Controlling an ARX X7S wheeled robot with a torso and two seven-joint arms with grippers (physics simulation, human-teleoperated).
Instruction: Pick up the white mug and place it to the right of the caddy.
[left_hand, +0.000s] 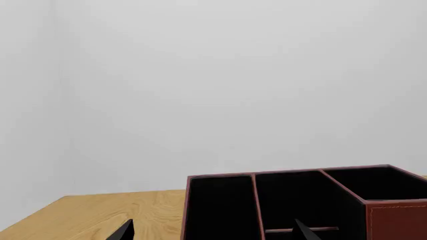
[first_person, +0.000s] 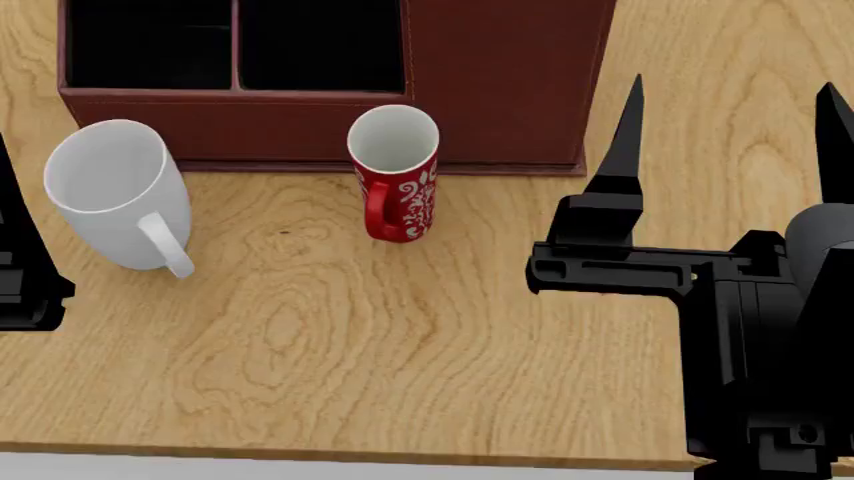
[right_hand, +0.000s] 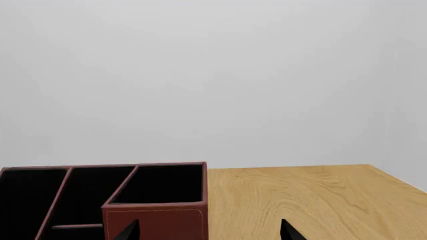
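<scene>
The white mug (first_person: 110, 195) is finished in plain glossy white, handle included. The red mug (first_person: 396, 175) is coloured red with white swirl markings and a white interior. The caddy (first_person: 494, 85) is covered in dark red-brown with lighter stitching along the edges; its compartments are lined in black. The table (first_person: 400, 340) is rendered in light yellow-brown wood with darker grain rings. The right gripper (first_person: 727, 110) and the left gripper (left_hand: 210, 232) are black. The wall (right_hand: 213, 75) is uniformly pale grey-white.

A light wood-grain tabletop (first_person: 400, 340) fills the head view; plain pale grey wall (right_hand: 213, 75) rises behind it in the wrist views, evenly lit.
</scene>
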